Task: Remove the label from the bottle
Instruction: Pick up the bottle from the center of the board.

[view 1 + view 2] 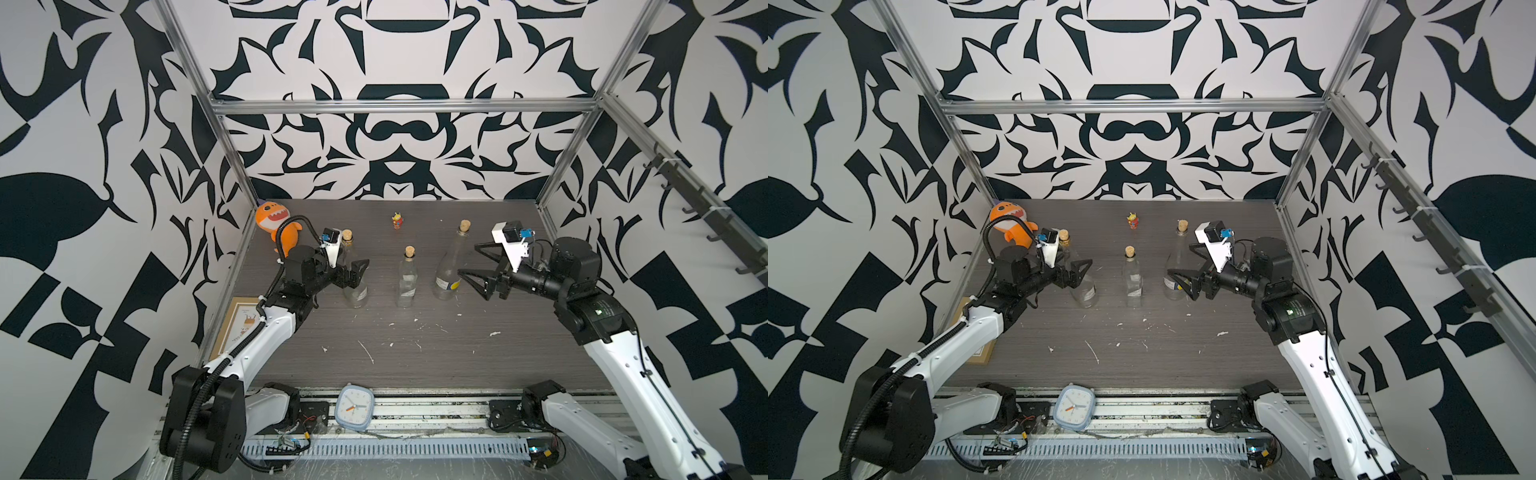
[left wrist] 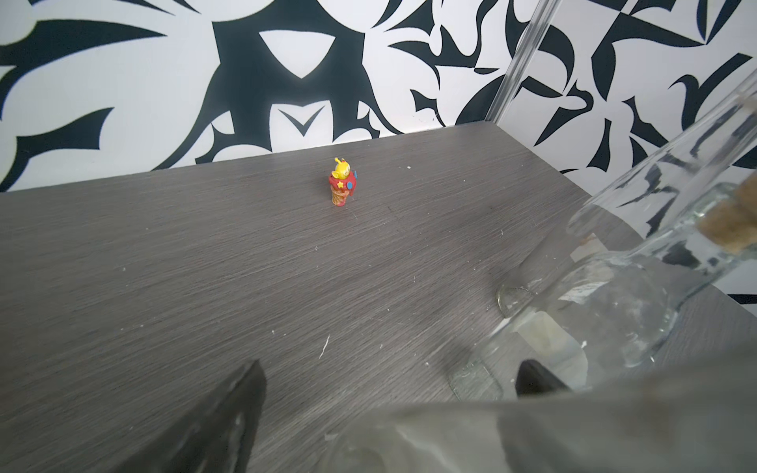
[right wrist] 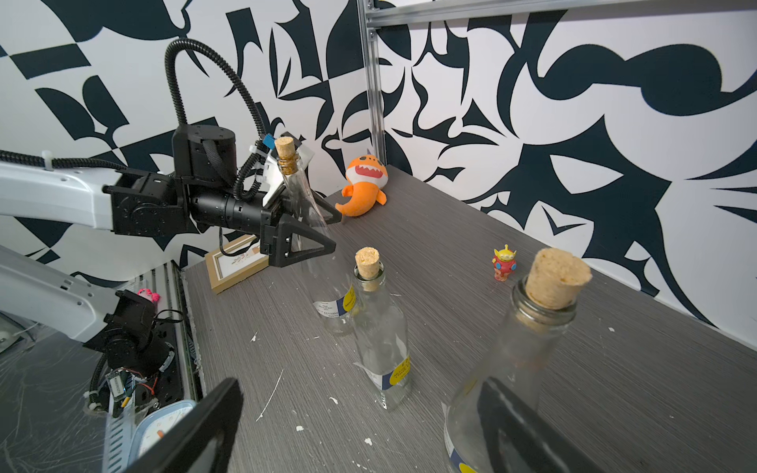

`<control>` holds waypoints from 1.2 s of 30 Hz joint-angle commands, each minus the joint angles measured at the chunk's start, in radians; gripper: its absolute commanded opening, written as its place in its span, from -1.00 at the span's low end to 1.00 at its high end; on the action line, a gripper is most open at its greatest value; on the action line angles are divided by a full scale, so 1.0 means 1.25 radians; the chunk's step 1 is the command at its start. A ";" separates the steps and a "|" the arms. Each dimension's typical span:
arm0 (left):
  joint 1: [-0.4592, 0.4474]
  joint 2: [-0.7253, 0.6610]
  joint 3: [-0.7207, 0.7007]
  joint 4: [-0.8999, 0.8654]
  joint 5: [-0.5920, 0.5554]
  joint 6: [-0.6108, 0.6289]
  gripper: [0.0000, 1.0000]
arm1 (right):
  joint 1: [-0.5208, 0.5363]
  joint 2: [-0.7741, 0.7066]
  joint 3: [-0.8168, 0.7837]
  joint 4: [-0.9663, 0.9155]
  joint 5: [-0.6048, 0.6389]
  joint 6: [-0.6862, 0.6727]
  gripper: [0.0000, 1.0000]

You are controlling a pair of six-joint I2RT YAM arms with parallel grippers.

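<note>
While all three corked bottles stand upright in a row across the table (image 1: 519, 361), both my grippers are spread wide and neither has hold of anything. My left gripper (image 1: 358, 272) has its jaws either side of the left bottle (image 1: 351, 300), up around the shoulder. The right wrist view shows one finger in front of the glass and one behind it. I think they're just short of touching, but honestly I can't tell from these angles.

My right gripper (image 1: 471, 264) sits just beside the right bottle (image 1: 445, 276), the tallest of the three, with one finger close to its side. The middle bottle (image 1: 407, 278) stands between the other two, apart from both grippers.

All three labels are on, low on the glass: left label (image 1: 360, 294), middle label (image 1: 408, 293) and right label (image 1: 448, 284), white with blue and yellow bits.

Other stuff: an orange shark plush (image 1: 274, 224) in the far left corner, a little alien figure (image 1: 397, 220) near the back wall, a picture frame (image 1: 239, 328) under my left arm, a clock (image 1: 354, 406) on the front rail, and white scraps (image 1: 365, 351) scattered over the table.
</note>
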 commanded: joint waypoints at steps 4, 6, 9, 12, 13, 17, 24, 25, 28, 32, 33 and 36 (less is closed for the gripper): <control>-0.002 0.017 0.007 0.095 0.020 0.010 0.88 | 0.007 0.001 0.004 0.006 0.011 -0.011 0.85; -0.002 0.022 -0.001 0.120 0.032 0.006 0.82 | 0.008 0.001 0.003 0.004 0.013 -0.012 0.85; -0.002 0.022 -0.016 0.152 0.035 0.002 0.75 | 0.009 0.004 0.003 0.004 0.017 -0.012 0.85; -0.002 0.023 -0.020 0.159 0.037 0.009 0.71 | 0.010 0.006 0.002 0.005 0.020 -0.013 0.85; -0.002 0.024 -0.020 0.159 0.040 0.010 0.62 | 0.010 0.008 0.003 0.005 0.020 -0.012 0.85; -0.002 0.021 -0.020 0.153 0.045 0.013 0.39 | 0.012 0.011 0.001 0.003 0.023 -0.013 0.86; -0.002 0.012 -0.022 0.145 0.050 0.015 0.14 | 0.014 0.009 0.004 0.003 0.022 -0.014 0.85; -0.002 0.009 -0.022 0.144 0.050 0.014 0.07 | 0.015 0.009 0.004 0.003 0.022 -0.014 0.85; -0.002 0.001 -0.020 0.139 0.050 0.012 -0.15 | 0.015 0.007 0.004 0.003 0.022 -0.013 0.86; -0.002 -0.011 0.004 0.098 0.056 0.008 -0.35 | 0.018 0.005 0.004 0.002 0.022 -0.013 0.85; -0.002 -0.014 0.017 0.076 0.067 0.014 -0.44 | 0.018 0.005 0.004 0.002 0.023 -0.013 0.85; -0.002 -0.026 0.051 0.019 0.087 0.014 -0.66 | 0.019 0.003 0.005 0.001 0.022 -0.013 0.85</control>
